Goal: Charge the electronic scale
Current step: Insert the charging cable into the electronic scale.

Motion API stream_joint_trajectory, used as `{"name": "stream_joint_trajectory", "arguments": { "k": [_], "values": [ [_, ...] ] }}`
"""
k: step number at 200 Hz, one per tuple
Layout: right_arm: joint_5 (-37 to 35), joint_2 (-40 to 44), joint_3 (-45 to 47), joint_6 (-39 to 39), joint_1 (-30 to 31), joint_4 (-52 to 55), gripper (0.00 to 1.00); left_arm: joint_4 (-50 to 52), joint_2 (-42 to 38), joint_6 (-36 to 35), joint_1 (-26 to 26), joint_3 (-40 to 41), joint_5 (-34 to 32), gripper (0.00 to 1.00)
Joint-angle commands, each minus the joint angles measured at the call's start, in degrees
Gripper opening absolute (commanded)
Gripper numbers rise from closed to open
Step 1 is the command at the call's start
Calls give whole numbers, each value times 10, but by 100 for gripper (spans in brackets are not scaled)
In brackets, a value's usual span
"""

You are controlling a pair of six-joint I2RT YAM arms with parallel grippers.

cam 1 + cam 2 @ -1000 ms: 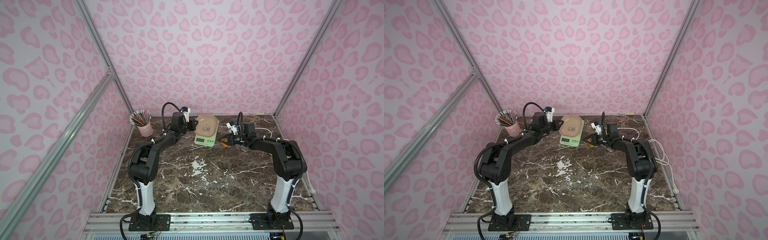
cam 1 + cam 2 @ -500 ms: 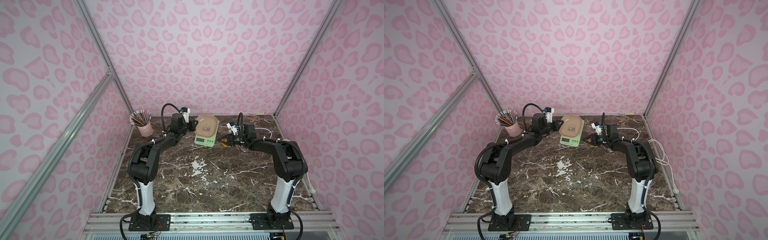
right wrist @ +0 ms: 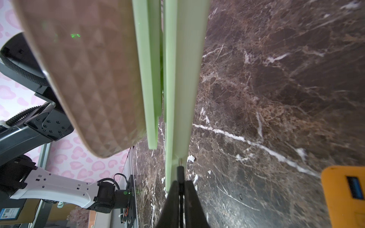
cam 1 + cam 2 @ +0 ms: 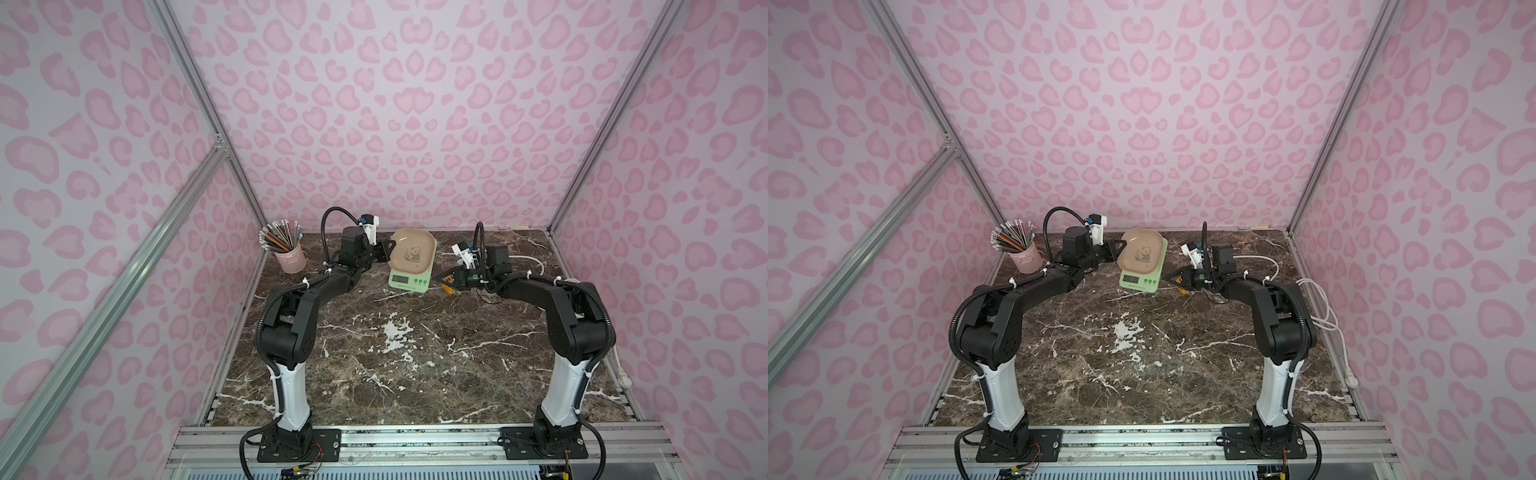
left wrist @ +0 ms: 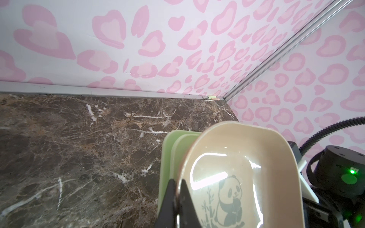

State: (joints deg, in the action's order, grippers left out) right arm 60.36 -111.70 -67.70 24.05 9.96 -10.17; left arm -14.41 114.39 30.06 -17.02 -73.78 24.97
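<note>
The electronic scale (image 4: 409, 280) is held up in the air over the back middle of the table (image 4: 395, 374). The rim of its tray (image 5: 237, 158) is pinched by the clenched left claw (image 5: 176, 197). A black plug (image 3: 180, 172) is gripped in the right claw (image 3: 180, 189) and pointed straight ahead at the scale's near side edge. Whether its tip has entered cannot be told.

Three walls (image 4: 415, 104), papered pale lilac with pink heart-like blotches, close the booth at the back and on both sides. Silver aluminium posts (image 4: 611, 124) run up the back corners, and a slanted bar (image 4: 124, 276) crosses the left-hand wall. The surface (image 4: 395, 374) is dark brown marble with white veins, evenly lit, edged in front by a metal rail (image 4: 415, 442).
</note>
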Motion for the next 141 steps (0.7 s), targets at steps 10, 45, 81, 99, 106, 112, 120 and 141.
{"name": "stream_joint_trajectory", "arguments": {
  "k": [10, 45, 81, 99, 106, 112, 120, 141],
  "values": [
    [-7, 2, -12, -36, 1, 25, 0, -29, -2, 20, 1, -7, 34, 4],
    [-8, 4, -23, -66, 1, 58, 0, -26, -2, 17, 2, -9, 36, 4],
    [-1, 5, -19, -53, -1, 44, 0, -29, 0, 19, 2, -9, 42, 5],
    [0, 5, -18, -50, -1, 40, 0, -29, 1, 20, 1, -9, 44, 5],
    [0, 5, -18, -47, -2, 38, 0, -31, 1, 21, 1, -9, 44, 5],
    [-1, 6, -18, -44, -1, 36, 0, -31, 2, 22, 1, -9, 45, 4],
    [0, 4, -16, -42, 0, 32, 0, -33, 3, 24, 2, -8, 45, 4],
    [1, 4, -14, -37, 0, 27, 0, -37, 4, 28, 1, -6, 45, 5]
  ]
}}
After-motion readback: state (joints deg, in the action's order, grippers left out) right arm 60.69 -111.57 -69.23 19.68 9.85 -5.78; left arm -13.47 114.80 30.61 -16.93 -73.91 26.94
